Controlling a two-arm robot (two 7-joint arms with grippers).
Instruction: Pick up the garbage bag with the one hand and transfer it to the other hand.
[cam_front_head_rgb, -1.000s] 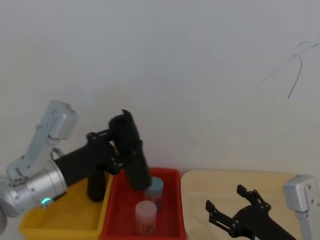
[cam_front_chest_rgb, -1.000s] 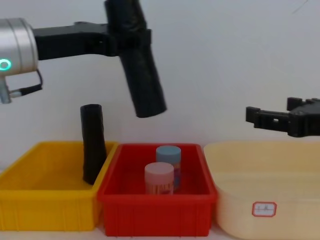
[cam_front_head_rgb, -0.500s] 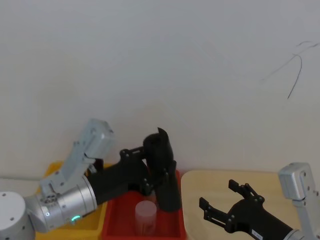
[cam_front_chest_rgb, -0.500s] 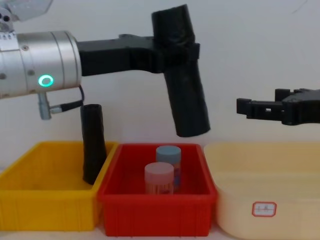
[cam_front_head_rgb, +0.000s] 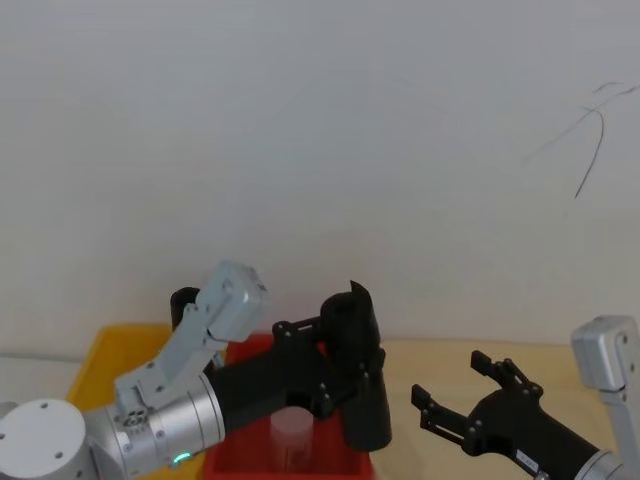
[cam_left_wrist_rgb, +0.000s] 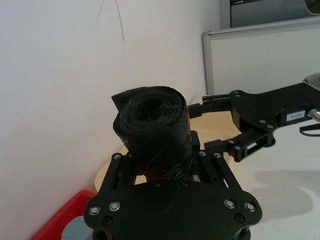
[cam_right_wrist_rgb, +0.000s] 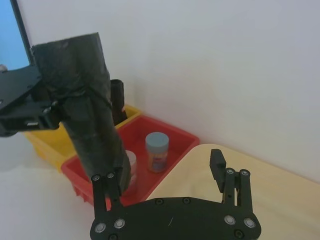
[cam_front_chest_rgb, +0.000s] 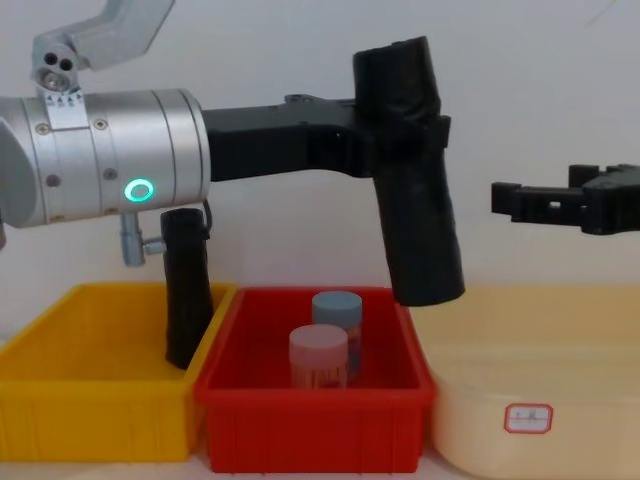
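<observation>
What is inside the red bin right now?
Two capped jars stand in the red bin: a pink-lidded jar in front, a blue-lidded jar behind. The front wall hides their bases; the pink one covers part of the blue one.

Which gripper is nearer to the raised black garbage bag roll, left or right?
Left. The left gripper clamps the garbage bag roll around its upper part; the right gripper hangs open to its right, not touching it.
</observation>
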